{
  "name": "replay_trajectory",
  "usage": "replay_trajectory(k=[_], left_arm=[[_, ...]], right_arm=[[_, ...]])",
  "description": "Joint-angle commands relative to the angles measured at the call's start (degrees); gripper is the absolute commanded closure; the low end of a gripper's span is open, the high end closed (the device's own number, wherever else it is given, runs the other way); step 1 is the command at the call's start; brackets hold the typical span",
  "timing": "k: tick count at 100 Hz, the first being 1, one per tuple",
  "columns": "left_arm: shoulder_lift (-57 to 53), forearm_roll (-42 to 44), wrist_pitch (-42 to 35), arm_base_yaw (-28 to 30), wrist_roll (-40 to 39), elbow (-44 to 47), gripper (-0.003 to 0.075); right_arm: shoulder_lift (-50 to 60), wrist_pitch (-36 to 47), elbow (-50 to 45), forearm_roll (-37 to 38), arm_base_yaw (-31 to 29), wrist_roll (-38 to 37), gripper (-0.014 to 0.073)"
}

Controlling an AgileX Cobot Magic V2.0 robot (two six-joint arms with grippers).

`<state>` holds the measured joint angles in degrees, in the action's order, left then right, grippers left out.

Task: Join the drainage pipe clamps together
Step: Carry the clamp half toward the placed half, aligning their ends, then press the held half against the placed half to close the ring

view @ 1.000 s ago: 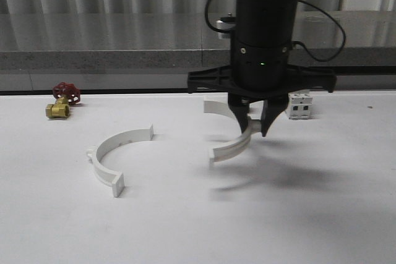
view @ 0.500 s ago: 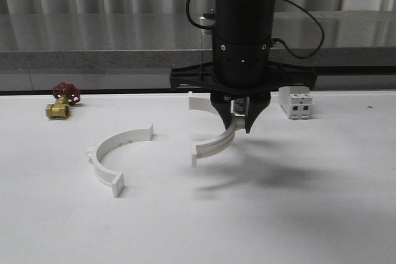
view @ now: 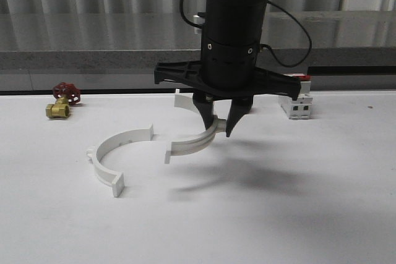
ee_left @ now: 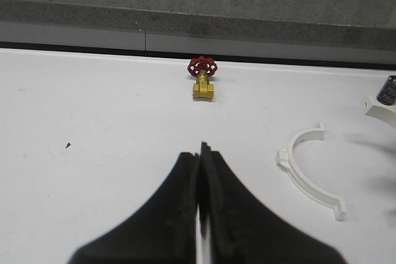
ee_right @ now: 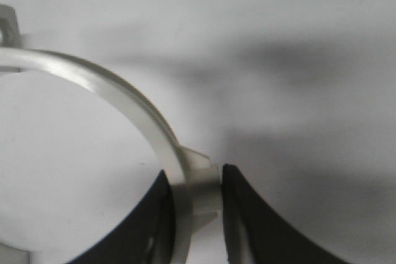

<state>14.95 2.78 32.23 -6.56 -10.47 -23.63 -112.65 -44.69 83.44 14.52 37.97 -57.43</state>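
One white half-ring drainage pipe clamp (view: 117, 149) lies flat on the white table, left of centre; it also shows in the left wrist view (ee_left: 307, 168). My right gripper (view: 216, 127) is shut on the middle of the second clamp (view: 190, 144), holding it just above the table, its open side facing the first clamp. In the right wrist view the held clamp (ee_right: 136, 109) arcs away from the fingers (ee_right: 247, 214), which pinch its centre lug. My left gripper (ee_left: 200, 153) hangs shut on nothing over bare table.
A brass valve with a red handwheel (view: 62, 100) sits at the far left, near the table's back edge. A white boxy breaker (view: 299, 106) stands at the back right. A grey ledge (view: 93, 47) runs behind the table.
My right gripper has carried its clamp leftward, closing much of the gap to the clamp lying on the table. That clamp has not moved.
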Motion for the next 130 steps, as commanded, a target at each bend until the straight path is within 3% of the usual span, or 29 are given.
replay_trajectory(k=[1, 27, 66, 130], left_arm=[[0.4, 0.0, -4.3, 0.1, -0.1, -1.5, 0.0741], [0.4, 0.0, -4.3, 0.1, -0.1, -1.5, 0.0741], [0.4, 0.0, -4.3, 0.1, -0.1, -1.5, 0.0741], [0.4, 0.0, -4.3, 0.1, -0.1, -1.5, 0.0741]], right_arm=[[3.0, 2.1, 1.8, 0.6, 0.2, -1.5, 0.0649], [1.1, 2.0, 2.5, 0.2, 0.3, -2.6, 0.0649], [-6.2, -2.0, 10.9, 0.2, 4.0, -2.7, 0.0649], [-6.7, -4.1, 11.2, 1.3, 4.4, -8.1, 0.0649]])
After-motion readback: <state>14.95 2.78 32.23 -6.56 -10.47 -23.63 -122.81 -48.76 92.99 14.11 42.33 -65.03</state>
